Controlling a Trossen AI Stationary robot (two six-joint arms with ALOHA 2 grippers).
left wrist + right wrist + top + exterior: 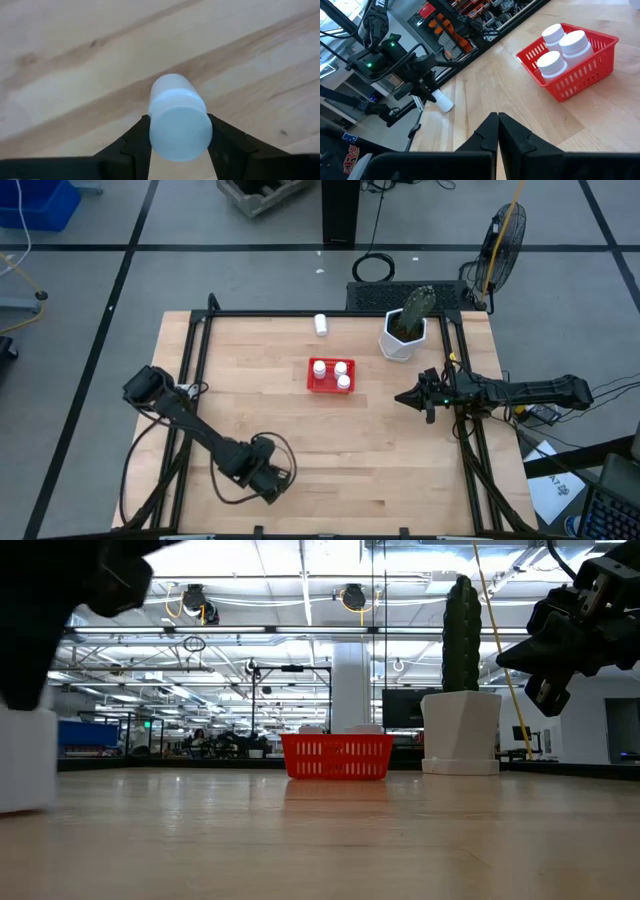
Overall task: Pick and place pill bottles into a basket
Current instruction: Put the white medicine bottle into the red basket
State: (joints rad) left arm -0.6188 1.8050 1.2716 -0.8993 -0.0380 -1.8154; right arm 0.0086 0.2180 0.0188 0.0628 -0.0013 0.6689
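Pill bottle (pixel 178 122) between left gripper (pixel 178 150) fingers

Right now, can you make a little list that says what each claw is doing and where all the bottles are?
left claw: low at the table's near edge, fingers on both sides of a standing pill bottle
right claw: shut, empty, waiting right of the basket
basket: red, mid-table, three bottles standing inside
loose bottle: lying near the far edge
cactus pot: behind the basket, to its right
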